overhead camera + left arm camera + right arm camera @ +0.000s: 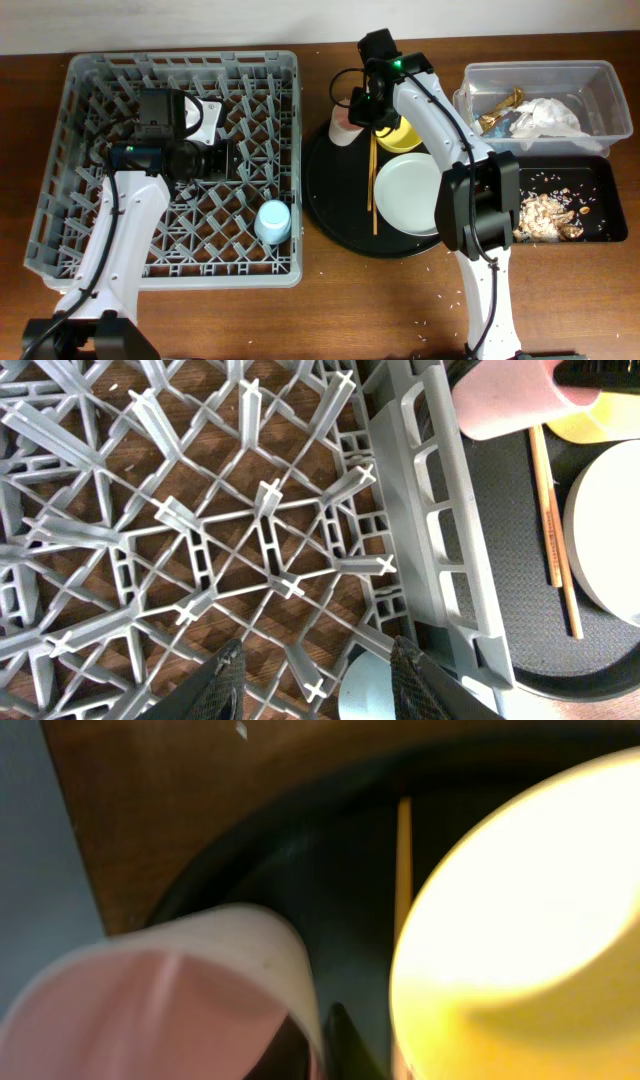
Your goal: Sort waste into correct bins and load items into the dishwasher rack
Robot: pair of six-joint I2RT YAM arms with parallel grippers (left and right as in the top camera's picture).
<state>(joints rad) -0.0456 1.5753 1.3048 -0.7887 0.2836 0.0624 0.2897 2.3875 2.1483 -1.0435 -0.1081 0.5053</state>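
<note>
My right gripper (pixel 358 108) pinches the rim of the small pink cup (pixel 345 126) at the back left of the round black tray; in the right wrist view (pixel 318 1032) one finger is inside the pink cup (pixel 170 990) and one outside. The yellow bowl (pixel 402 134), grey plate (pixel 410 193) and chopsticks (pixel 373 180) lie beside it. My left gripper (pixel 232 160) hangs open and empty over the grey rack (pixel 180 62); in the left wrist view (pixel 316 650) the light-blue cup (pixel 365 690) stands just beside its right finger. That cup (pixel 272 222) sits upside down in the rack.
The round black tray (pixel 330 200) lies right of the rack. The clear tub (pixel 600 80) at back right holds a white napkin (pixel 545 115) and gold wrapper (pixel 498 108). The black rectangular tray (pixel 590 190) holds food scraps (pixel 540 215). Crumbs dot the table.
</note>
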